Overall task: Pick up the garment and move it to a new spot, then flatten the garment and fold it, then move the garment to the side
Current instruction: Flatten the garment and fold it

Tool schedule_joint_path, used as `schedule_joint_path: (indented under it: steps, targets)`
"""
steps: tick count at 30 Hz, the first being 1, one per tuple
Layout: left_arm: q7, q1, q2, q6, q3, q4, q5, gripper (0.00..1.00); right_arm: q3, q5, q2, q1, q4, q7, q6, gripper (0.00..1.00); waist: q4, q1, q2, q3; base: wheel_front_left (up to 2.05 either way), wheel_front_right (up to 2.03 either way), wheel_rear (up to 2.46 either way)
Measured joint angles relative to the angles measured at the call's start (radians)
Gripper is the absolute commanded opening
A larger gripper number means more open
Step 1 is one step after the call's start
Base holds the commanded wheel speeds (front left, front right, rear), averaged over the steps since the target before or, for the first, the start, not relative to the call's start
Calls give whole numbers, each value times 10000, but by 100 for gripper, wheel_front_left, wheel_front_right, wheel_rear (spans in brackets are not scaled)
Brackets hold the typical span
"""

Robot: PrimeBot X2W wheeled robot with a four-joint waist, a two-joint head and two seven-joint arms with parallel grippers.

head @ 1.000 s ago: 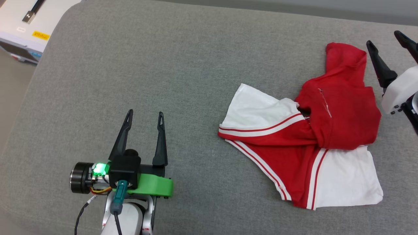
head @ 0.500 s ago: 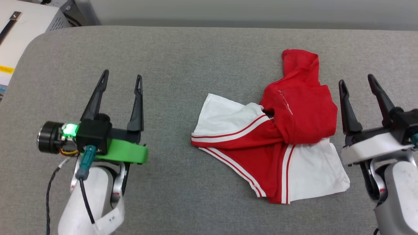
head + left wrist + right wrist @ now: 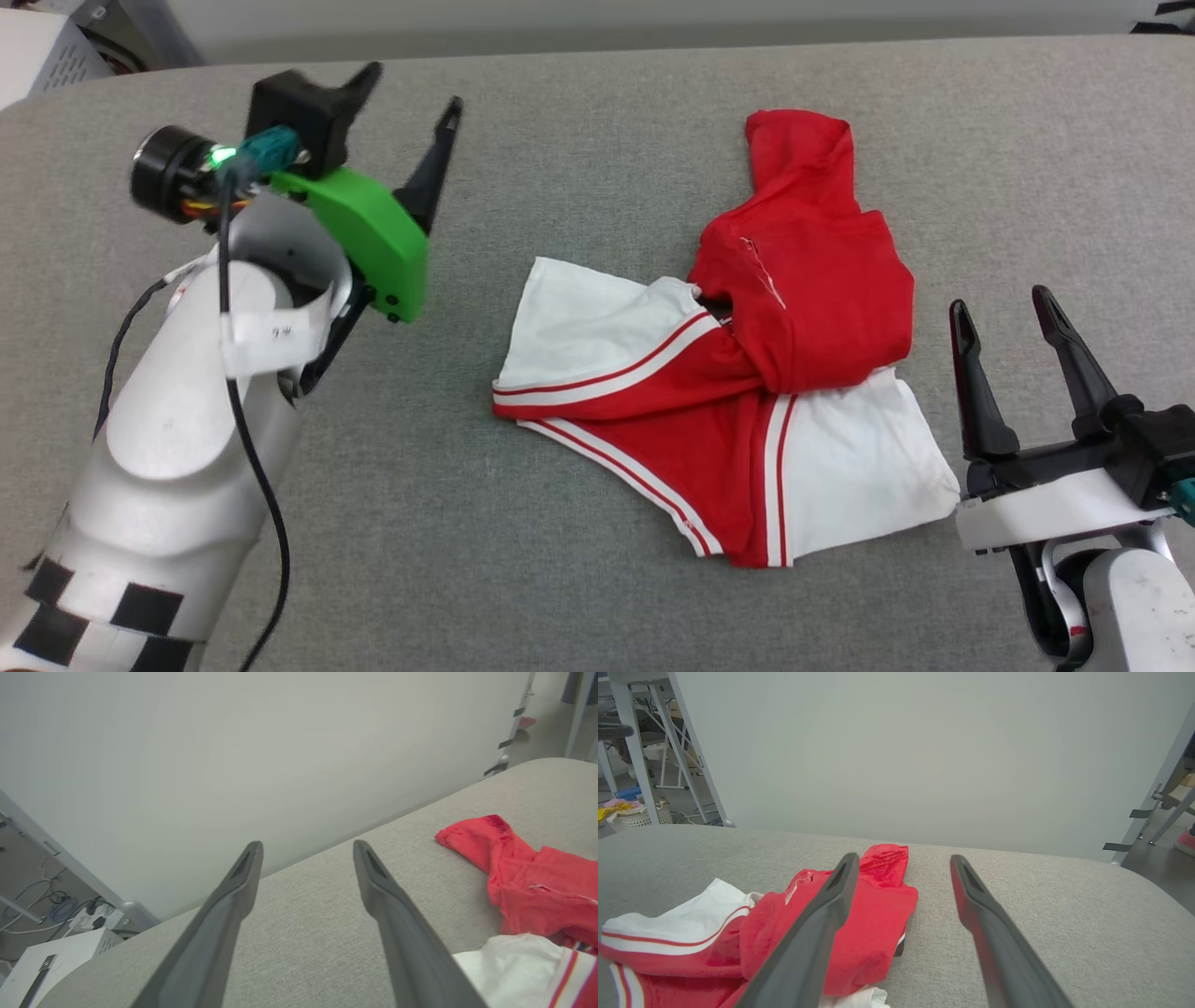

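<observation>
While the grey padded table [image 3: 579,579] spans the head view, the garment [image 3: 803,308] lies crumpled on it right of centre, between the 2 arms: red body bunched on top, 2 white sleeves with red-and-white striped trim spread below. Left gripper [image 3: 411,89] is raised well to its left, fingers spread, nothing between them. Right gripper [image 3: 999,303] sits just beside the lower white sleeve, fingers spread and empty too. A white tag [image 3: 275,336] on the left forearm carries small dark characters, too small to read. Left wrist view adds a white box [image 3: 60,961] and floor cables beyond the table edge. Right wrist view adds a white basket [image 3: 633,817] with yellow and pink cloth.
</observation>
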Motion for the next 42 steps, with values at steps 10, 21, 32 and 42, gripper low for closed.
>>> schedule_joint_path:
  steps: [10, 21, 32, 42]
  targets:
    - [4932, -2525, 1488, -27, -4228, 105, -4506, 100, 207, -244, 98, -151, -165, 4, 0, 100, -522, 0, 0, 723, 0, 0, 0]
    - [6236, -3958, 1745, -27, -7264, 1361, -5760, 100, 431, -437, 224, -917, -180, -13, 0, 100, -1027, 0, 0, 1726, 0, 0, 0]
    - [5720, -4458, 1921, -27, -8383, 1383, -6130, 0, 355, -489, 288, -1114, -130, -35, 0, 100, -1271, 0, 0, 2133, 0, 0, 0]
    - [1814, -3624, 2167, -27, -8552, 1344, -5154, 0, 31, -543, 213, -790, -54, -46, 0, 100, -919, 0, 0, 1373, 0, 0, 0]
